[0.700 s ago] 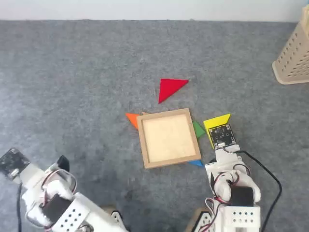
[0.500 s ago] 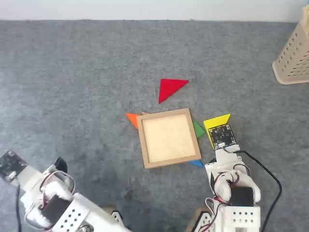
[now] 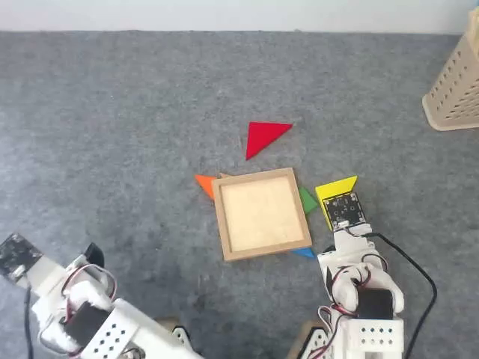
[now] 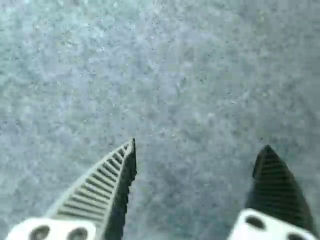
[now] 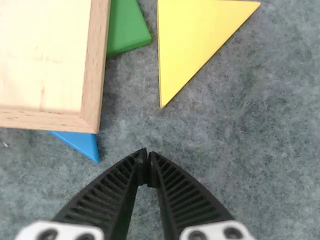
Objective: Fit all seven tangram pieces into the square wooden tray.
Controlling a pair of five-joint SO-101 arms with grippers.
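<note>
Carpet: grey mat (image 3: 112,112) covers the whole table, with a pale perforated stand (image 3: 456,82) at its far right edge.
Tray: the square wooden tray (image 3: 254,176) lies near the middle of the mat, its floor bare, with no piece in it.
Pieces: I count five. The red triangle (image 3: 262,137) lies apart on the tray's far side. The orange piece (image 3: 203,183), green piece (image 5: 125,27) and blue piece (image 5: 82,142) peek out at the tray's edges and seem tucked partly beneath it. The yellow triangle (image 5: 192,42) lies just beside the green one.
Left gripper (image 4: 200,145): my jaws are spread wide over bare carpet with nothing between them, well apart from the tray.
Right gripper (image 5: 146,160): my jaws are pressed together and empty, with the tips over carpet near the blue corner and the yellow triangle's point.
Change: my left arm has drawn back a little toward the near-left corner and then settled. My right arm, the tray and every piece sit exactly where they were.
Meaning: nothing has gone in yet, so I judge the task to be at its very start. The retreat leaves my right arm closest to the work. Those jaws must open before they can take the yellow triangle, and the tucked pieces will likely need sliding clear of the tray first.
</note>
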